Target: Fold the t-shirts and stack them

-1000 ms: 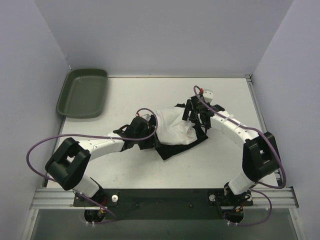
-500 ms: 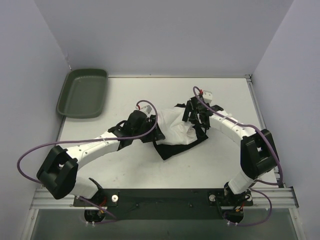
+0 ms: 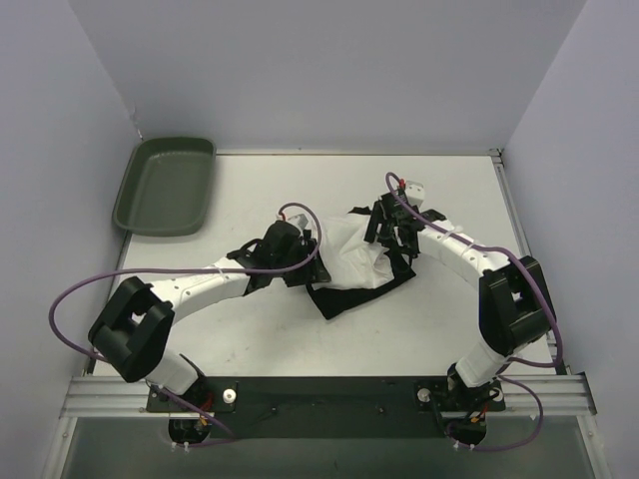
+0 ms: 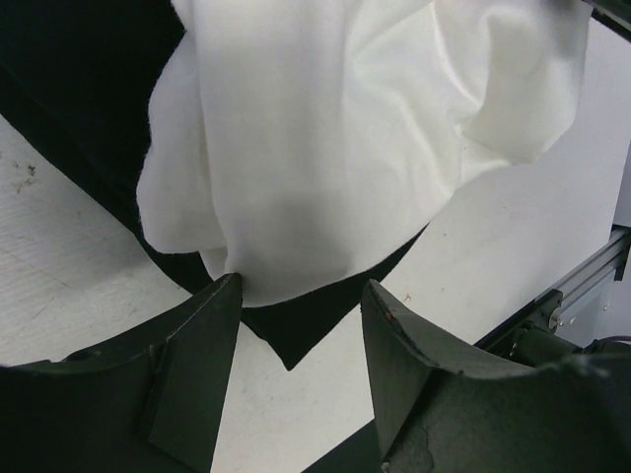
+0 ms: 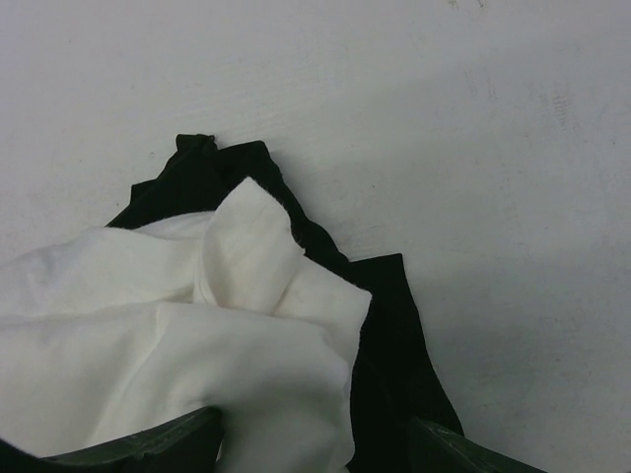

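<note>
A crumpled white t-shirt (image 3: 349, 254) lies on top of a black t-shirt (image 3: 344, 299) at the middle of the table. My left gripper (image 3: 312, 263) is open at the pile's left edge. In the left wrist view the white t-shirt (image 4: 335, 128) hangs just past my left gripper (image 4: 301, 286), and a corner of the black t-shirt (image 4: 296, 330) lies between the fingertips. My right gripper (image 3: 384, 238) is open at the pile's far right. In the right wrist view my right gripper (image 5: 314, 422) straddles the white t-shirt (image 5: 197, 335) and the black t-shirt (image 5: 394, 355).
A dark green tray (image 3: 165, 185) sits at the far left corner of the table. Grey walls close in the back and both sides. A metal rail (image 3: 329, 394) runs along the near edge by the arm bases.
My left arm has swung its elbow out and back, and its gripper has shifted a little right, toward the white t-shirt. The right arm has barely moved.
</note>
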You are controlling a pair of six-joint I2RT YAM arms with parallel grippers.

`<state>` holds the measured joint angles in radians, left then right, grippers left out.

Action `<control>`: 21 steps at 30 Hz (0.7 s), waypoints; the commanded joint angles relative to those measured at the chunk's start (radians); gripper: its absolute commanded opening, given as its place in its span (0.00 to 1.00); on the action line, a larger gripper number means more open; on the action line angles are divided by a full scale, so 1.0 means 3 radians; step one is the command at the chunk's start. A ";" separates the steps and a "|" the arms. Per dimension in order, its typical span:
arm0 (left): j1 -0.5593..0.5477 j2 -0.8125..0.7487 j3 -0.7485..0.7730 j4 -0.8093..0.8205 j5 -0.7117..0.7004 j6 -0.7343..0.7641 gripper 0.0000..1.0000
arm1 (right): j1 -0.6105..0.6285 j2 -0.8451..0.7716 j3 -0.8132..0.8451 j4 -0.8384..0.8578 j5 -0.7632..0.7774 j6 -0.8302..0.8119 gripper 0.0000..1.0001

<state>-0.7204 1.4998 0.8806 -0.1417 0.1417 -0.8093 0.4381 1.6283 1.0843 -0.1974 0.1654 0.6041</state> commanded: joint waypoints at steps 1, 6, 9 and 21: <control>-0.0017 0.0099 0.0224 0.0074 -0.0012 0.0069 0.61 | -0.0029 0.0002 0.0031 -0.0017 0.0006 0.0016 0.74; -0.0017 0.0180 0.0245 0.0130 -0.0012 0.0064 0.61 | -0.0059 0.0028 0.0036 0.0014 -0.0019 0.0006 0.58; -0.0017 0.0206 0.0255 0.0155 -0.0002 0.0059 0.61 | -0.0070 0.0074 0.0067 0.0019 -0.0035 -0.0004 0.42; -0.0022 0.0318 0.0255 0.0196 -0.0002 0.0054 0.60 | -0.0085 0.0227 0.0164 0.0039 -0.0096 0.0006 0.00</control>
<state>-0.7204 1.5715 0.9173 -0.1230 0.1421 -0.8032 0.4191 1.6859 1.0996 -0.1749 0.1368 0.6022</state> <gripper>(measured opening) 0.609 0.066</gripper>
